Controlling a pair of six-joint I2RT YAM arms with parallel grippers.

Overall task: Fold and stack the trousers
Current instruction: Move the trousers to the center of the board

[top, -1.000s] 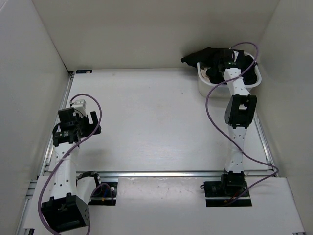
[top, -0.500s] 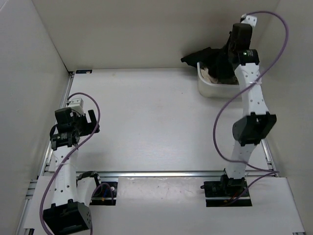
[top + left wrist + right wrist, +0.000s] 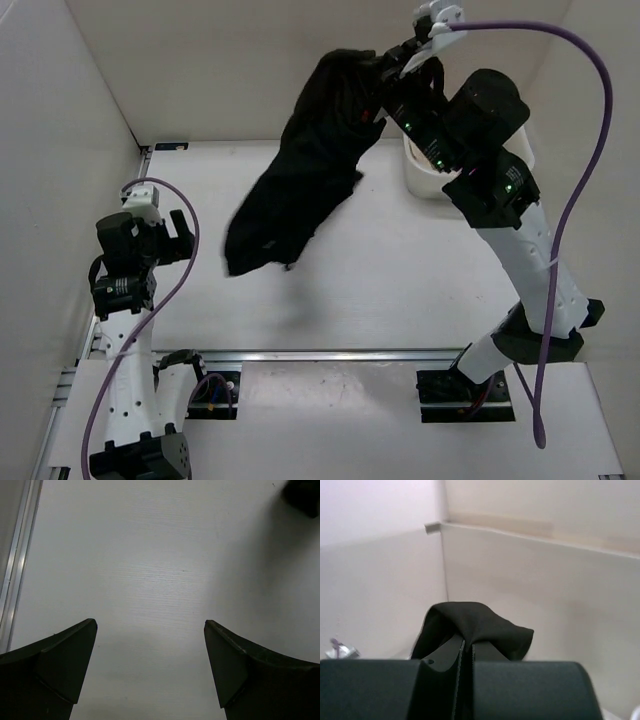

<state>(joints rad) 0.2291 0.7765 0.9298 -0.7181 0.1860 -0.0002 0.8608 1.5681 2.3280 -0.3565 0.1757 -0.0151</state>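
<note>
Trousers (image 3: 300,190) hang from the right gripper (image 3: 467,647), high over the table (image 3: 400,290)
The right fingers are clamped on a bunched fold; the cloth trails from 1 o'clock down toward 9 o'clock, its low end seemingly off the surface, away from the basket (image 3: 420,182). Best lowered slowly so the low end lands first, then drawn out flat (a heaped drop would need more smoothing). The right arm stands tall, leaning toward 11 o'clock; the left gripper (image 3: 150,645) hovers at 9 o'clock, fingers apart, facing down, empty
</note>
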